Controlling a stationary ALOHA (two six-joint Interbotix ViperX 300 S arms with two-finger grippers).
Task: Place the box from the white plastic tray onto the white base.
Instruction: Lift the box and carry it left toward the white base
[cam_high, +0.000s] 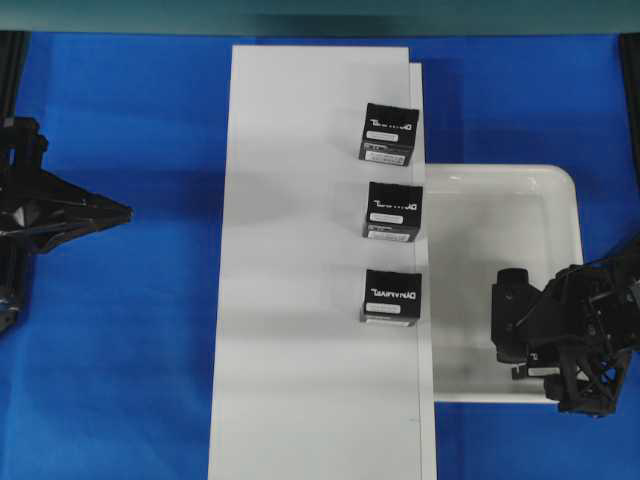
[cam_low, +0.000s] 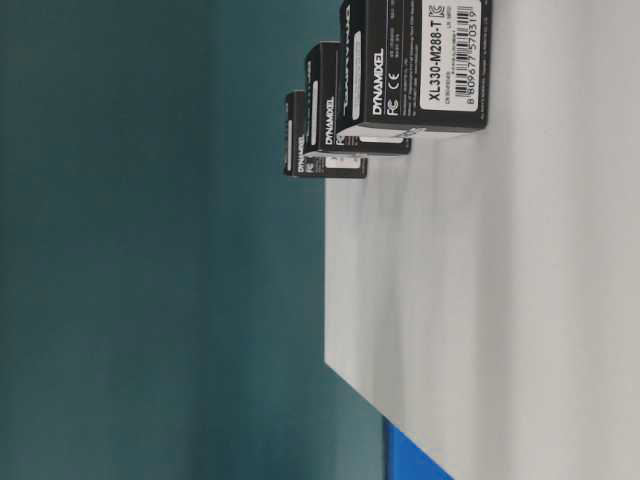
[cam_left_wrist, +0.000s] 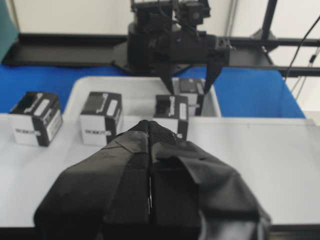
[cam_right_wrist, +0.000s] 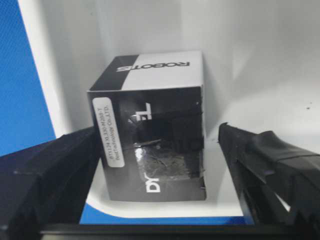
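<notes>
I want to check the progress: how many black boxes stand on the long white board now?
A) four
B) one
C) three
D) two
C: the overhead view shows three black boxes in a row along the right edge of the white base; a fourth box is in the white plastic tray.

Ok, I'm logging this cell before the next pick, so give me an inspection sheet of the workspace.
Surface: blue table top.
Job's things: the box sits in the white plastic tray, near its front rim; the white base lies left of the tray.
Clutter: three black boxes in a row along the base's right edge.
Grippers: right gripper open, jaws either side of the box, contact not clear; left gripper shut, left of the base, holding nothing.
Cables: black cables behind the right arm.
Surroundings: teal wall, black frame rails.
</notes>
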